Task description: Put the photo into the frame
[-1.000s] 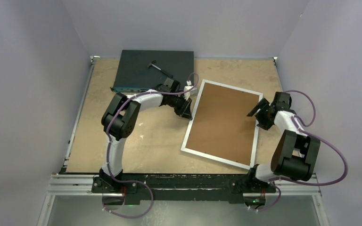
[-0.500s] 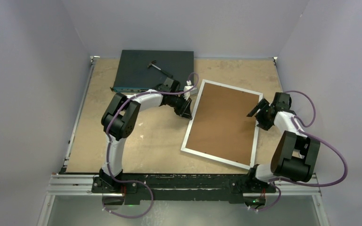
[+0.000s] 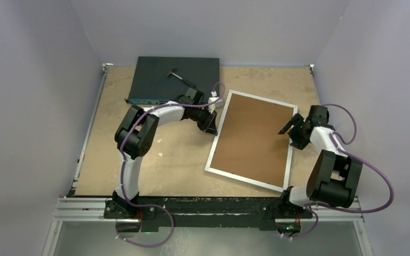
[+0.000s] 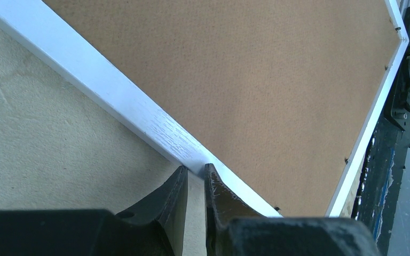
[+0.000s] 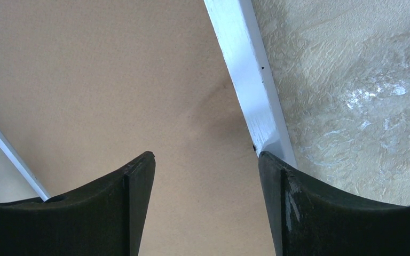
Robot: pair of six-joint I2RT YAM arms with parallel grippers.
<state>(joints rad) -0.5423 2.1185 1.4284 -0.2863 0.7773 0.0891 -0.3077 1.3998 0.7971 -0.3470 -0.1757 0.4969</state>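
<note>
As the frame (image 3: pixel 245 180) lies lengthwise between my 2 arms: left tool (image 4: pixel 195 169) near-closed, empty, at its left rail; right tool (image 5: pixel 205 157) wide, empty, astride right rail.

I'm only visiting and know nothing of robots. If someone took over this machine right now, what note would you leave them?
Left gripper: nearly shut, holding nothing, tips at the left edge of the large white-bordered rectangular picture frame.
Right gripper: open, over the frame's right border.
The frame lies flat on the table, back up, with a plain brown backing board filling it.
The photo is not visible. It may be under the board, but that cannot be told.
Left to do, probably: confirm the photo is inside, then fasten the board.
</note>
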